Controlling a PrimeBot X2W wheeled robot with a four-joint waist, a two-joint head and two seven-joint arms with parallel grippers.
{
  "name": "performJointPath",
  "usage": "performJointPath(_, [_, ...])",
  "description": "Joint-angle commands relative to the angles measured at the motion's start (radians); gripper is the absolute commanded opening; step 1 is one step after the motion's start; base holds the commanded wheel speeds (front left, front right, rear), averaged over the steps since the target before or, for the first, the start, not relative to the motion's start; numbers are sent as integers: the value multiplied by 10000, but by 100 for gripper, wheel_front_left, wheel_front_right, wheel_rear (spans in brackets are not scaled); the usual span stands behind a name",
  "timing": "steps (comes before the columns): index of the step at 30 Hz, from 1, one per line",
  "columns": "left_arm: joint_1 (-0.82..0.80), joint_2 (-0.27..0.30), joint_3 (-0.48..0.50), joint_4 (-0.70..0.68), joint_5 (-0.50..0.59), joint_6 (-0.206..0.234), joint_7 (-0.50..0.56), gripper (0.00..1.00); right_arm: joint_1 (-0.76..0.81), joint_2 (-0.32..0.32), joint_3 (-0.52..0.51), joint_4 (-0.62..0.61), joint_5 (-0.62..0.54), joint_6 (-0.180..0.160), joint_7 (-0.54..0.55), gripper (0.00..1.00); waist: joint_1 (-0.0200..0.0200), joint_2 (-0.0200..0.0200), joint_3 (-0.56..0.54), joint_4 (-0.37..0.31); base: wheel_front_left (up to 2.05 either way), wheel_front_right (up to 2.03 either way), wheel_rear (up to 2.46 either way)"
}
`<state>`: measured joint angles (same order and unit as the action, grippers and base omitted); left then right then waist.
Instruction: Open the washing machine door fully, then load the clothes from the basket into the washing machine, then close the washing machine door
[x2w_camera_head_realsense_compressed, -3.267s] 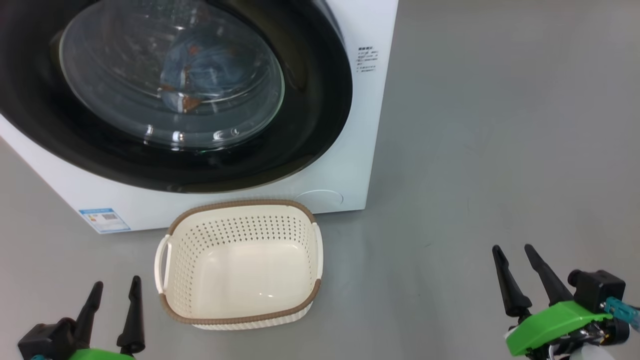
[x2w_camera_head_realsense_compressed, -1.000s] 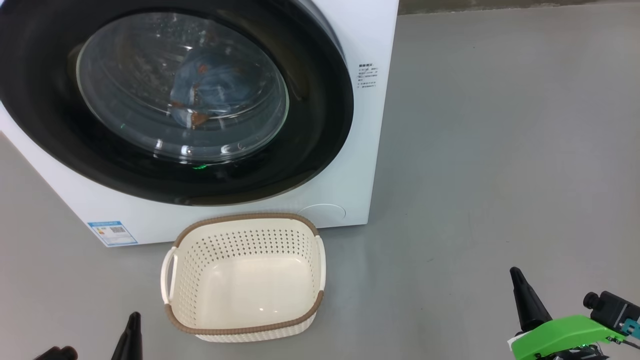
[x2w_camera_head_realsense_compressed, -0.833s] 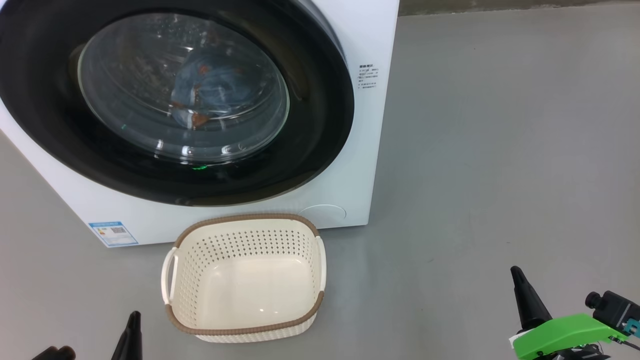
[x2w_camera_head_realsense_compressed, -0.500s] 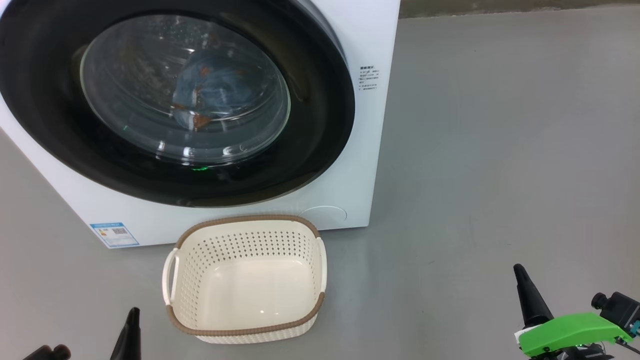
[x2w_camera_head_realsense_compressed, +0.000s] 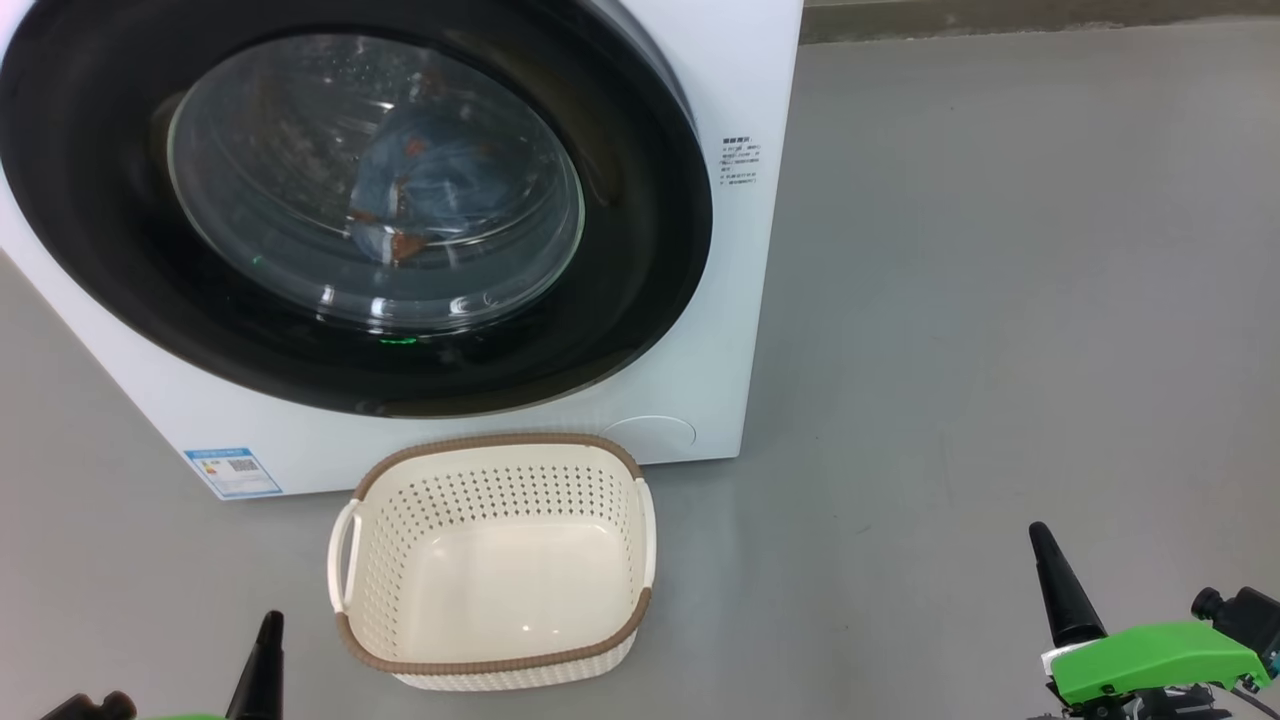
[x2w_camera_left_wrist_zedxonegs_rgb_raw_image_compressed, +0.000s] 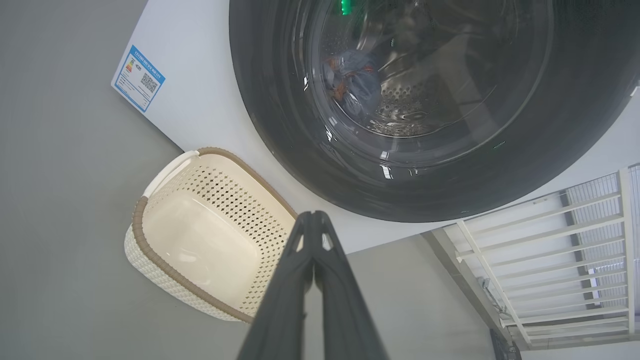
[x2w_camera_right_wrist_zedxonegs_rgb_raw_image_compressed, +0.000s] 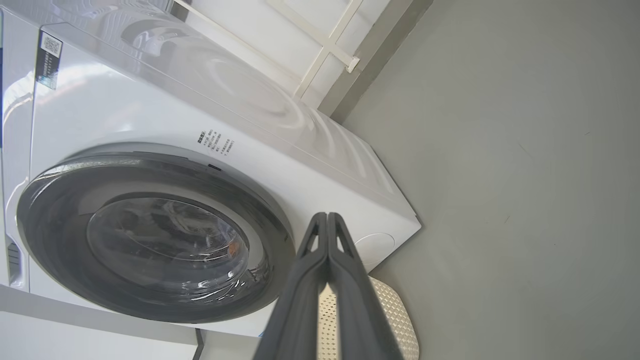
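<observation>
The washing machine (x2w_camera_head_realsense_compressed: 745, 330) stands with its door (x2w_camera_head_realsense_compressed: 640, 260) closed flat against the front. Light blue clothes (x2w_camera_head_realsense_compressed: 425, 190) with orange-brown spots lie inside the drum, behind the glass; the left wrist view shows these clothes (x2w_camera_left_wrist_zedxonegs_rgb_raw_image_compressed: 350, 85) too. In front of the machine the basket (x2w_camera_head_realsense_compressed: 500, 442) sits on the floor with nothing in it. My left gripper (x2w_camera_head_realsense_compressed: 268, 630) is shut at the lower left, short of the basket. My right gripper (x2w_camera_head_realsense_compressed: 1043, 545) is shut far to the right over bare floor. Both pairs of fingers press together in the wrist views (x2w_camera_left_wrist_zedxonegs_rgb_raw_image_compressed: 312, 216) (x2w_camera_right_wrist_zedxonegs_rgb_raw_image_compressed: 326, 217).
Grey floor (x2w_camera_head_realsense_compressed: 1000, 300) stretches wide to the right of the machine. A blue label (x2w_camera_head_realsense_compressed: 233, 472) marks the machine's lower left corner. A white railing (x2w_camera_left_wrist_zedxonegs_rgb_raw_image_compressed: 550, 250) stands beside the machine in the left wrist view. The basket (x2w_camera_right_wrist_zedxonegs_rgb_raw_image_compressed: 395, 320) edge shows by the right fingers.
Both grippers, open three seconds ago, are now shut and sit lower in the head view. The head camera has shifted slightly, so machine and basket appear a little lower. Door stays closed.
</observation>
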<state>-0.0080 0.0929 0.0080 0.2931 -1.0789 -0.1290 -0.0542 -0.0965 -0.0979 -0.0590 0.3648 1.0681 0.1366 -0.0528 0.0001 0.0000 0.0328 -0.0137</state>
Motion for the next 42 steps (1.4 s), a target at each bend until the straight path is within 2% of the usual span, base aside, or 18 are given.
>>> performJointPath(1, [-490,108,279,-280,-234,-10,70,0,-139,-31,42,-334,265,-33,67,0,-1,0,-7,4,0,0,0])
performJointPath(42, [-875,-287,863,-433,-4065,-16,1278,0,-121,353,-409,-989,4145,-53,1275,0,-1,0,-226,104,0,0,0])
